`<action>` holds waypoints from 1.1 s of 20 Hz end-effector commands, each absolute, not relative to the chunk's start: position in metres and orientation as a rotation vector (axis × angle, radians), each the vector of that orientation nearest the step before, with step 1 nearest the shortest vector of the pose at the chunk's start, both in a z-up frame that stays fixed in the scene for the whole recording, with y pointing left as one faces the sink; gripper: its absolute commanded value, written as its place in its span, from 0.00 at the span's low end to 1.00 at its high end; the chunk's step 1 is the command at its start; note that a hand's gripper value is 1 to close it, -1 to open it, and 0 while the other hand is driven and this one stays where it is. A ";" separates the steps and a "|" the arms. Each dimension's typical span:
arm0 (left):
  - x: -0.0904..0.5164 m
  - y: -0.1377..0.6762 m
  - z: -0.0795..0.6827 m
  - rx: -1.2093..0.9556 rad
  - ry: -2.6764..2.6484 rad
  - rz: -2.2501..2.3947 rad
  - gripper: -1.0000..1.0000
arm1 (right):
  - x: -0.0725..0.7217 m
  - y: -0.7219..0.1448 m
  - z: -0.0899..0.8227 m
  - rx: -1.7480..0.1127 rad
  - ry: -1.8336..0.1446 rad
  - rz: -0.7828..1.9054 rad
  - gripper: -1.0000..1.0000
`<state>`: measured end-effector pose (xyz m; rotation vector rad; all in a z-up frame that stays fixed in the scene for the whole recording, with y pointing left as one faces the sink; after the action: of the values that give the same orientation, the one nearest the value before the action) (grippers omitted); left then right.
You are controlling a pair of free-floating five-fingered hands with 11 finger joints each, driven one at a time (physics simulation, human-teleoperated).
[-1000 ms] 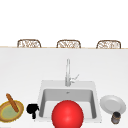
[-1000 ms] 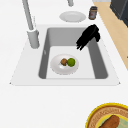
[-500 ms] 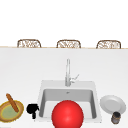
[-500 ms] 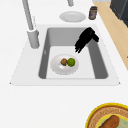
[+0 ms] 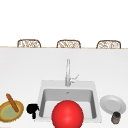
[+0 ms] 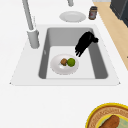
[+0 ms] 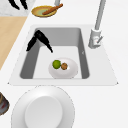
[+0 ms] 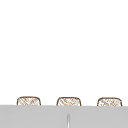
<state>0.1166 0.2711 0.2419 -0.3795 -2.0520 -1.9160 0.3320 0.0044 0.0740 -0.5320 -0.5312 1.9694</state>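
A hand (image 6: 84, 45) with straight, relaxed fingers hangs over the sink (image 6: 100, 65), near the plate (image 6: 56, 68) with two fruits (image 6: 68, 62).

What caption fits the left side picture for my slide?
A black robot hand reaches fingers-down into the sink above a white plate holding a green fruit and a brown one.
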 end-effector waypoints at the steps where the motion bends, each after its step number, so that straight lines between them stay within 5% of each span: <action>1: 0.117 0.271 0.242 -0.380 -2.052 -1.916 0.50 | 0.335 -0.003 0.048 -0.580 -0.585 2.021 0.00; 8: 0.117 0.271 0.242 -0.380 -2.052 -1.916 0.50 | 0.348 -0.005 0.053 -0.463 -0.471 2.021 0.00; 9: 0.117 0.271 0.242 -0.380 -2.052 -1.916 0.50 | 0.347 -0.003 0.050 -0.448 -0.457 2.017 1.00; 14: 0.117 0.271 0.242 -0.380 -2.052 -1.916 0.50 | 0.350 0.005 0.054 -0.314 -0.119 2.039 1.00; 15: 0.117 0.271 0.242 -0.380 -2.052 -1.916 0.50 | 0.351 0.005 0.063 -0.317 -0.065 2.032 0.00; 22: 0.117 0.271 0.242 -0.380 -2.052 -1.916 0.50 | 0.362 0.011 0.118 -0.272 -0.002 2.017 0.00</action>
<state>0.1166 0.2711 0.2419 -0.3795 -2.0520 -1.9160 0.3552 0.0096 0.1012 -0.2314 0.0502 1.9815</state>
